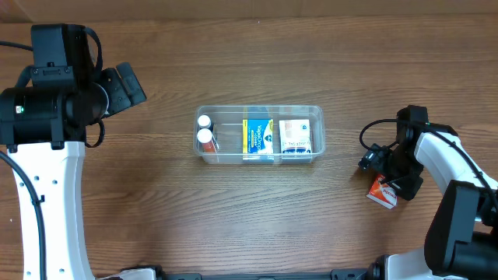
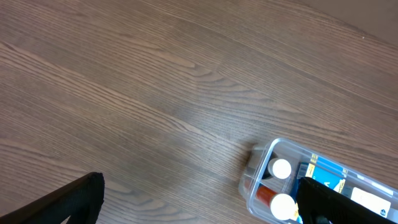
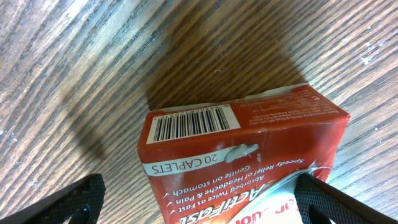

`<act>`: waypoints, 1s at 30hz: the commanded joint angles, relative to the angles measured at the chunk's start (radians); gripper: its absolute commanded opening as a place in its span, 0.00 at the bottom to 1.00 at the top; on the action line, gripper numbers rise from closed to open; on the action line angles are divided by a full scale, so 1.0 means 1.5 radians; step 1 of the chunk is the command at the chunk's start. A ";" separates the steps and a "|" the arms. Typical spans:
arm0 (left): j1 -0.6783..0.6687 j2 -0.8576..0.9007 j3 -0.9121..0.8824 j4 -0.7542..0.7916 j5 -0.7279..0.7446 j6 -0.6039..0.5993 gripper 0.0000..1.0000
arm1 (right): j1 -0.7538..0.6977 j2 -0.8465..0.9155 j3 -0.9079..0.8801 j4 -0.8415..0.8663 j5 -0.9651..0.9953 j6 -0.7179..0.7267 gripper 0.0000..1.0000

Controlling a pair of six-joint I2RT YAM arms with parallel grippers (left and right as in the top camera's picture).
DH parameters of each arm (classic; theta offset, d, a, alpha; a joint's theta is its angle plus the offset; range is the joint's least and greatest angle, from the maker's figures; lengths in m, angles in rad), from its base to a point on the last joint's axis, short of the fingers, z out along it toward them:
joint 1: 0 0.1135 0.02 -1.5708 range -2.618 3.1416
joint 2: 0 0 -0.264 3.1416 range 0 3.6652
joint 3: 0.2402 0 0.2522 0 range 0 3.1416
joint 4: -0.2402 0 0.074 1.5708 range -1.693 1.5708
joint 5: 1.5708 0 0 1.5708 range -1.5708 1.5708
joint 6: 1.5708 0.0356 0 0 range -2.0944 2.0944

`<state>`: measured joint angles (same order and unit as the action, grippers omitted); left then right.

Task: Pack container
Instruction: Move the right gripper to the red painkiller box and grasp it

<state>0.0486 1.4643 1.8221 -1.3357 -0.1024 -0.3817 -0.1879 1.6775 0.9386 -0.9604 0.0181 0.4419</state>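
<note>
Well to the right of the container (image 1: 230, 141), a red caplet box (image 3: 249, 143) lies flat on the wooden surface (image 1: 257, 47) with its front face up. Nothing lies between the two. The right pincer (image 3: 199, 180) stands over that box, opened wide with a finger on each side; I cannot tell whether the fingers touch it. Left of the container, the left arm is held above the surface. The left pincer (image 2: 200, 180) is spread wide, holds nothing, and is angled toward the container's left end. The container is clear with rounded corners. It holds two white-capped bottles (image 1: 205, 137) at its left end, a blue-and-yellow box (image 1: 258, 136) in the middle and a pale box (image 1: 299, 135) at its right end.
</note>
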 commanded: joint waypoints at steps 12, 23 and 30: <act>0.004 0.001 0.003 0.003 -0.009 0.021 1.00 | -0.003 -0.131 0.013 -0.063 0.008 -0.039 1.00; 0.004 0.001 0.003 0.003 -0.008 0.021 1.00 | -0.003 -0.130 -0.109 0.068 0.032 -0.034 1.00; 0.004 0.001 0.003 0.002 -0.008 0.021 1.00 | -0.003 -0.130 -0.130 0.116 0.032 -0.034 0.99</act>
<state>0.0486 1.4643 1.8221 -1.3350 -0.1024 -0.3634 -0.1894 1.4860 0.7589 -0.7967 0.0570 0.3920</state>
